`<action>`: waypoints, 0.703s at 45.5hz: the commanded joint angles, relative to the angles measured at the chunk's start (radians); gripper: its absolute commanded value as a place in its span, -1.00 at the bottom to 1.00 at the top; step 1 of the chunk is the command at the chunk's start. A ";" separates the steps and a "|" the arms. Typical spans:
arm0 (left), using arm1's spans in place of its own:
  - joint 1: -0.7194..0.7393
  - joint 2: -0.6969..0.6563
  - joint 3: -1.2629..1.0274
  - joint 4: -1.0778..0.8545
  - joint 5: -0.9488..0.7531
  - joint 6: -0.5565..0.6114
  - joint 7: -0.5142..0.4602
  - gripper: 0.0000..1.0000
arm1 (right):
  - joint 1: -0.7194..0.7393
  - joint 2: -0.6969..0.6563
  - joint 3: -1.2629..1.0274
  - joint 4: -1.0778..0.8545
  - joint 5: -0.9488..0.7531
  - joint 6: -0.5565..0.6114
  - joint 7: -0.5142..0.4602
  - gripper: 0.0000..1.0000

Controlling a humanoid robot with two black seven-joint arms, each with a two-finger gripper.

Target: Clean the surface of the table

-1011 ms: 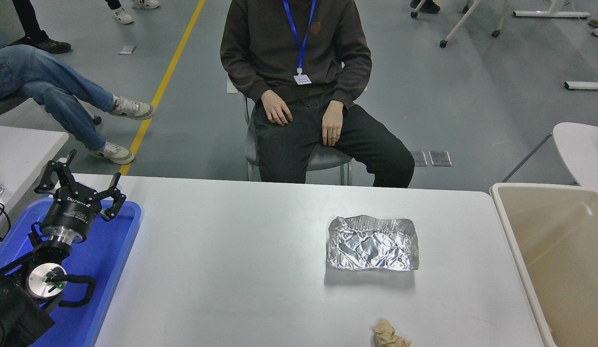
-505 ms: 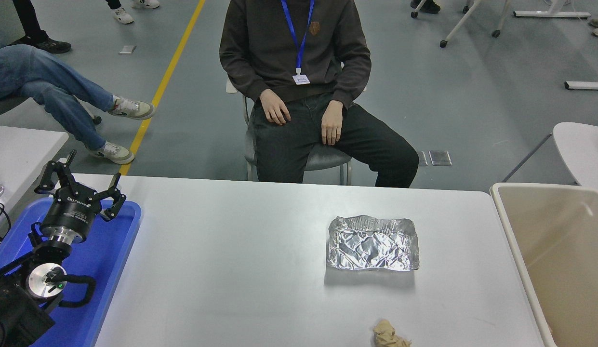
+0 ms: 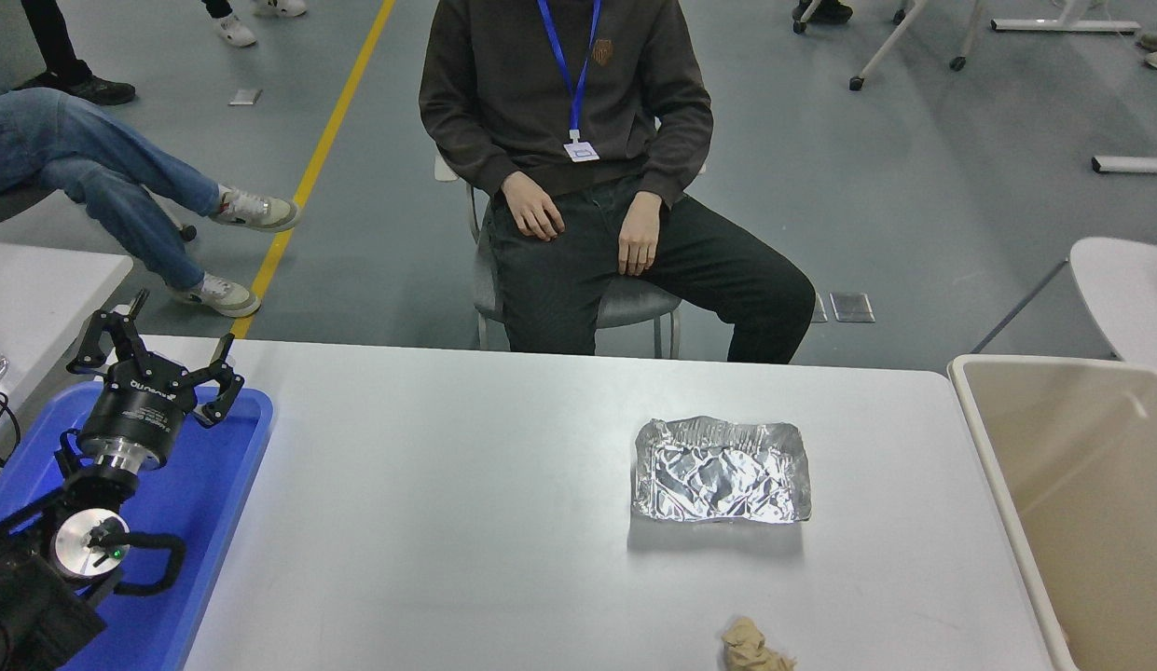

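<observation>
Across the last second we see almost nothing change on the table surface: the foil tray sits right of centre just as it did, the crumpled brown paper wad lies at the near edge below it, well apart from the foil, and both remain on the white top that fills the middle of the view. The only shift is the seated person at the far side, who has leaned a little to the left, hands still resting on the thighs. Our left gripper stays parked over the blue tray at the lower left, its fingers spread and holding nothing; our right gripper is not in view at all. We judge from this that the cleaning has not begun: 2 pieces of litter are untouched, and the beige bin stands open just beside the table's right edge, the likely place for them. As for writing, the left gripper's body carries white lettering, too small for us to read with confidence, and the person's lanyard badge we leave unread.
</observation>
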 commanded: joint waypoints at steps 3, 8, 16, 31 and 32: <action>0.000 0.000 0.000 0.000 0.000 0.000 0.001 1.00 | -0.076 -0.062 0.156 0.298 0.006 -0.001 0.003 0.98; 0.000 0.000 0.000 0.000 0.000 0.000 0.001 1.00 | -0.127 -0.054 0.225 0.363 0.004 0.004 0.007 0.98; 0.000 0.000 0.000 0.000 0.000 0.000 0.001 1.00 | -0.167 -0.005 0.274 0.416 0.003 0.004 0.054 0.98; 0.000 0.000 -0.002 0.000 0.000 0.000 0.001 1.00 | -0.222 0.139 0.255 0.418 -0.040 0.019 0.342 0.98; 0.000 0.000 -0.002 0.001 0.000 0.000 0.001 1.00 | -0.224 0.148 0.253 0.418 -0.055 0.019 0.361 0.98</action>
